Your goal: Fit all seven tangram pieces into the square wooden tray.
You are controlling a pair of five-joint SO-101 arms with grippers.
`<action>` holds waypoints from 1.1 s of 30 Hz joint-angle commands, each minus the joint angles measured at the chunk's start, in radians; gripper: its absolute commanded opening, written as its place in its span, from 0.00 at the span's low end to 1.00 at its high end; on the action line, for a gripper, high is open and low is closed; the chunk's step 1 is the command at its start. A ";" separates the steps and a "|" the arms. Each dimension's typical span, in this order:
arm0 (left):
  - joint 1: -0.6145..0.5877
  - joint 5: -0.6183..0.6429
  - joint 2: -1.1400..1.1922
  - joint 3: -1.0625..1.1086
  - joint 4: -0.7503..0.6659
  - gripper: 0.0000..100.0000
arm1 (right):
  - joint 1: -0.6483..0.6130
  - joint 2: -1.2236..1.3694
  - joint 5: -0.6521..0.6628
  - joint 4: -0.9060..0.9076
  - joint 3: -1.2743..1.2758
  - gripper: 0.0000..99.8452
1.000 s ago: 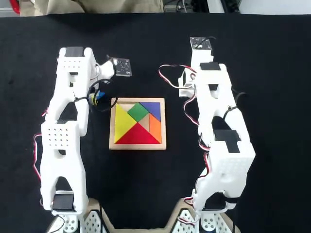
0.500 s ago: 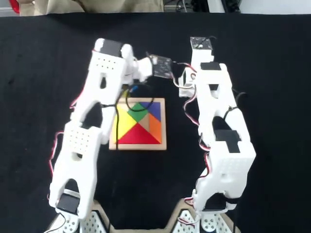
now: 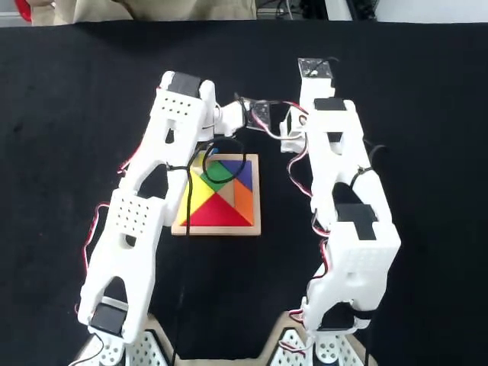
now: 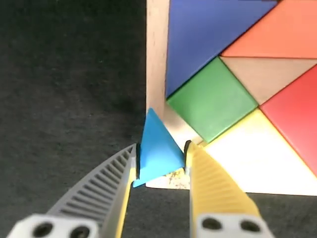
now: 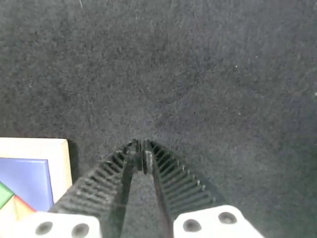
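Black felt table [image 3: 427, 91], red object [image 3: 23, 9] beyond its far left corner

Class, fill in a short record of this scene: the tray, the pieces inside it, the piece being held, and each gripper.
Tray: square wooden tray on a black table
Pieces inside: yellow piece, red piece, orange piece, green square, dark blue piece, tan piece
Held piece: light blue triangle, at the empty corner beside the green square
Left gripper: shut on the light blue triangle
Right gripper: shut, empty, over the table
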 commanded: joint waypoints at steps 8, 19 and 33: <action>0.001 0.061 -0.025 0.042 0.014 0.12 | -0.014 -0.015 0.011 -0.011 -0.051 0.01; -0.008 0.061 -0.017 0.074 0.014 0.13 | -0.014 -0.016 0.011 -0.009 -0.051 0.01; -0.088 0.069 -0.066 0.018 0.014 0.28 | -0.012 -0.016 0.012 -0.003 -0.061 0.01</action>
